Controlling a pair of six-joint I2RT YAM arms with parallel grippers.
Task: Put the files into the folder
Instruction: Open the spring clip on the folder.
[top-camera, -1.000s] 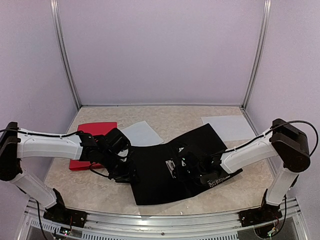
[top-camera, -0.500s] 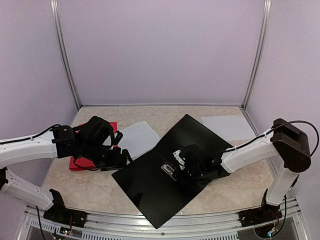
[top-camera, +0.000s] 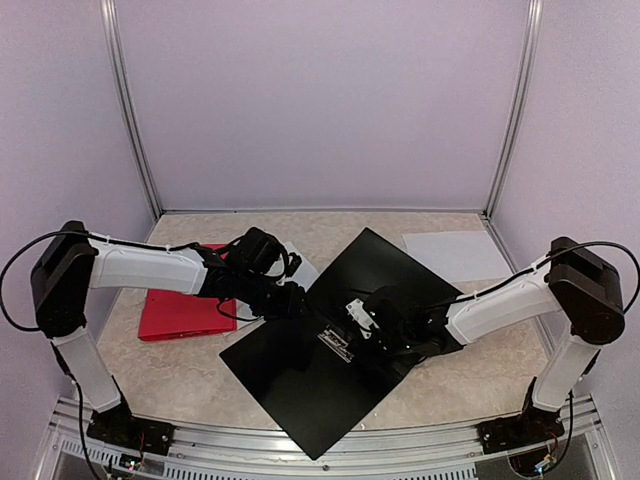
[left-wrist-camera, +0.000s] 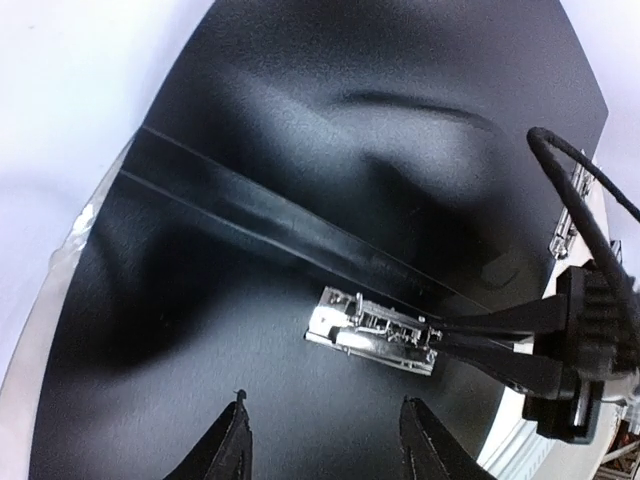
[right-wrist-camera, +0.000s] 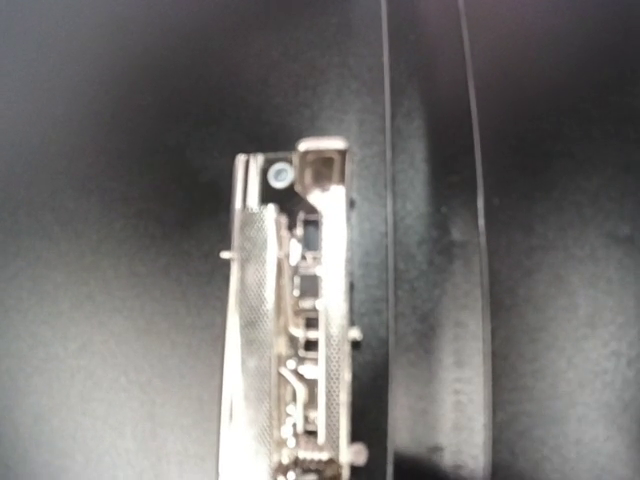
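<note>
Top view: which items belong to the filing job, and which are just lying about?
Job: black folder lying open, its metal clip, white sheet mid-table, white sheet back right.
Lying about: red folder, closed, at left.

The open folder (top-camera: 300, 390) is glossy black with a silver clip (left-wrist-camera: 375, 332). A second folder (top-camera: 175, 318) is red, the sheet (top-camera: 455, 255) plain white, the bench (top-camera: 180, 385) marbled beige.
</note>
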